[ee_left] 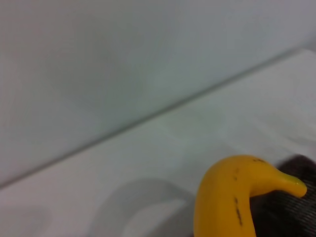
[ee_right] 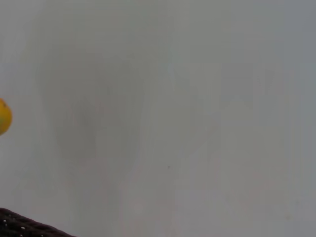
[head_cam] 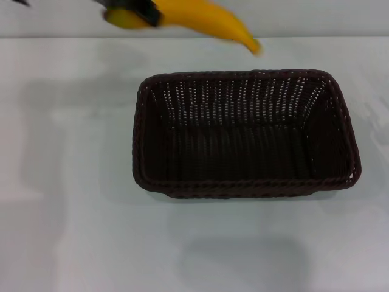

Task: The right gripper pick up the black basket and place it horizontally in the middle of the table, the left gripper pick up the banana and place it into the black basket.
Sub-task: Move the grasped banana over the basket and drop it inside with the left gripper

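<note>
While airborne, yellow banana [head_cam: 203,18] curves above dark woven basket [head_cam: 243,131].

Little of the robot's body shows. In the head view, the left gripper [head_cam: 130,9] appears only as a small, matte black, angular piece at the frame's upper edge, blurred, with no screws, cables or markings discernible. A thin dark sliver sits farther left of the jaws.
</note>
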Available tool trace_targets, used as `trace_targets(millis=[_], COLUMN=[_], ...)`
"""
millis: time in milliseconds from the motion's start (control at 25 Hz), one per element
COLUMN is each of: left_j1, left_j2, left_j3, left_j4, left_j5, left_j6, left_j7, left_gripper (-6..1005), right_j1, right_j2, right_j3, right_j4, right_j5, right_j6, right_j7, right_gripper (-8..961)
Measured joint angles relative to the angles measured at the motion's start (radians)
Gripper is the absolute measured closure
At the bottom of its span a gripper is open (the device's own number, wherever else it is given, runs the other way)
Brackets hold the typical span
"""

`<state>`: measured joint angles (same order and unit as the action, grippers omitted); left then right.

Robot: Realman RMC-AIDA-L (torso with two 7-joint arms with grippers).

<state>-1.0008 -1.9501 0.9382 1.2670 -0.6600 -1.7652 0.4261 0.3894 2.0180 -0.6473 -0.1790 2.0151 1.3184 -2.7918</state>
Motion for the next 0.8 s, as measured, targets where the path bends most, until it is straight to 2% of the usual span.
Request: trace_targets(millis=[280,480,720,800], left_j1=[-0.059,-0.056,0.016,0.070], left_j2=[-0.029,-0.039,-0.038,-0.038], left_j3=[0.037,0.039,0.028,0.013], left_j4=[-0.117,-0.112,-0.050,-0.011], left_j5=[-0.044,-0.101,-0.135,-0.176], left_j6=[-0.051,-0.063,-0.053,-0.047], left_j7=[0.021,0.025,0.064,0.105], left_gripper=[403,367,323,240], right_j1=[0.000,-0.001,-0.007,-0.009], right_j2=[0.000,-0.001,-0.001,-0.003], right_j3=[0.000,0.000,0.000,0.000], right_j4=[0.000,0.000,-0.004,-0.004], right_j5=[0.000,0.001,0.001,0.001], right_j6=[0.012,0.012,0.018,0.032], right_j7=[0.000,0.000,0.008,0.010], right_gripper=[614,613,612,612])
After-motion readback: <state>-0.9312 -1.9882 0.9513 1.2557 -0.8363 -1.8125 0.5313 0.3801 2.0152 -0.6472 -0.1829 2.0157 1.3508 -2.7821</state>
